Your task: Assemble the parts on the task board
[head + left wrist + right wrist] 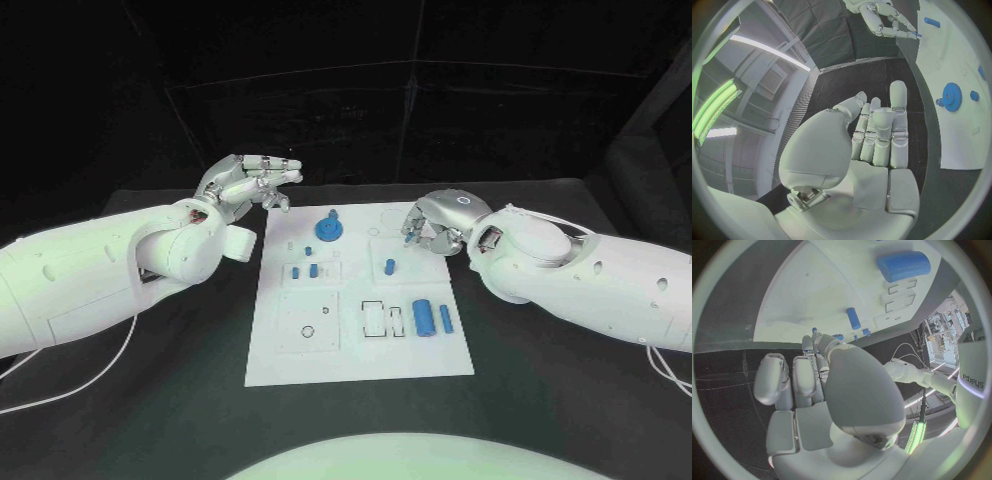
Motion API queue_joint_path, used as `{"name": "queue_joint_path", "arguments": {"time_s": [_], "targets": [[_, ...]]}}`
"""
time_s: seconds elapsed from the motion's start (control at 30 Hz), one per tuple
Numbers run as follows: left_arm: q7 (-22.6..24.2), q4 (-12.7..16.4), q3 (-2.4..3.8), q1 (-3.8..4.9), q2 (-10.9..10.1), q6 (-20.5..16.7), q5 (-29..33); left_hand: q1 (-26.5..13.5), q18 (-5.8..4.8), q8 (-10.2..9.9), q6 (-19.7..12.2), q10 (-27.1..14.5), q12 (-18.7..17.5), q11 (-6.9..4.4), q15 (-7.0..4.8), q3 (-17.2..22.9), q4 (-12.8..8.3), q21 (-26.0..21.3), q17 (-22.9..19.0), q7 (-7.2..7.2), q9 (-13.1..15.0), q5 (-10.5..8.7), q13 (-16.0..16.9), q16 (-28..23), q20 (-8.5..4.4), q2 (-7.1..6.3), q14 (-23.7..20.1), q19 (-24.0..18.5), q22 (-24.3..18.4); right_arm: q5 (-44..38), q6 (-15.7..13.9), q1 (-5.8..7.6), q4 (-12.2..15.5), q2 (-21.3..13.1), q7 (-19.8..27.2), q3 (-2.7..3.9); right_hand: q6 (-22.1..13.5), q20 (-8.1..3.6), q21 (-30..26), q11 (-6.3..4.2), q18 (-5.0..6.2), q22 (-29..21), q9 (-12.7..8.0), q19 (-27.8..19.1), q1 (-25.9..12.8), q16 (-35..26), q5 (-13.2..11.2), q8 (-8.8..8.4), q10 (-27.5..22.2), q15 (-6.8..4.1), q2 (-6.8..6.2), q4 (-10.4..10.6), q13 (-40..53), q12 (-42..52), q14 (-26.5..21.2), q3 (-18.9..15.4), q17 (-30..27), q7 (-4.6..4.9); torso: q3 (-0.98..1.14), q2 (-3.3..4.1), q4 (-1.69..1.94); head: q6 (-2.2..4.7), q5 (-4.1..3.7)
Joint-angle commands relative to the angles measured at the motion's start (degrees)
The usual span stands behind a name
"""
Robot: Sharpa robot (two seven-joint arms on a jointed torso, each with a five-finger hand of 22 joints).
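The white task board lies mid-table. On it stand a blue gear, two short blue pegs, another peg, and a thick blue cylinder beside a thin pin. My right hand hovers over the board's far right edge and pinches a small blue part at its fingertips; the left wrist view shows that pinch too. My left hand is raised off the board's far left corner, fingers side by side, one more bent than the rest, holding nothing. The gear lies to the right of it.
Empty outlined slots and round holes mark the board's near half. Black table surface surrounds the board. A white cable trails at the near left, another at the right edge.
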Motion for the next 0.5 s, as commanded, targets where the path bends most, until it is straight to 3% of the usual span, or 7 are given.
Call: {"name": "queue_joint_path", "arguments": {"time_s": [0.03, 0.27, 0.5], "targets": [[0.74, -0.11, 0.05, 0.09, -0.02, 0.3, 0.26, -0.36, 0.79, 0.37, 0.21, 0.13, 0.18, -0.06, -0.07, 0.15, -0.12, -0.19, -0.05, 0.0, -0.09, -0.19, 0.06, -0.28, -0.11, -0.09, -0.29, -0.36, -0.05, 1.1, -3.34, 0.15, 2.39, -0.65, -0.12, 0.17, 0.56, -0.2, 0.39, -0.01, -0.65, 0.05, 0.05, 0.3, -0.54, -0.02, -0.25, 0.12, 0.26, -0.39, 0.24, -0.19, -0.06, -0.29, 2.06, 0.13, -0.01, 0.0, -0.03, -0.03, 0.05, 0.01, 0.1], [0.68, -0.48, 0.05, 0.09, 0.25, 0.41, 0.26, -0.36, 0.79, 0.37, 0.21, 0.13, 0.18, -0.06, -0.07, 0.15, -0.12, -0.19, -0.05, 0.0, -0.09, -0.19, 0.06, -0.28, -0.11, -0.09, -0.29, -0.36, -0.05, 2.11, -4.69, 0.19, 8.25, -0.84, 0.28, 0.41, 0.59, -0.22, 0.46, -0.02, -0.68, 0.18, 0.05, 0.35, -0.59, 0.09, -0.25, 0.1, 0.29, -0.41, 0.17, -0.29, -0.08, -0.34, 2.08, 0.17, 0.1, 0.0, -0.07, -0.01, 0.15, 0.02, 0.99], [0.6, -0.77, 0.05, 0.1, 0.6, 0.51, 0.26, -0.35, 0.79, 0.37, 0.21, 0.11, 0.18, -0.06, -0.07, 0.15, -0.13, -0.2, -0.07, 0.0, -0.1, -0.19, 0.06, -0.29, -0.11, -0.09, -0.3, -0.36, -0.06, 3.08, -2.97, 0.19, 9.74, 2.33, 0.66, 0.39, 0.57, -0.25, 0.37, -0.01, -0.64, 0.0, 0.03, 0.27, -0.67, 0.02, -0.21, 0.04, 0.28, -0.41, 0.16, -0.4, -0.12, -0.44, 2.07, 0.28, -0.03, 0.02, -0.13, 0.04, 0.12, -0.51, 3.29]]}}
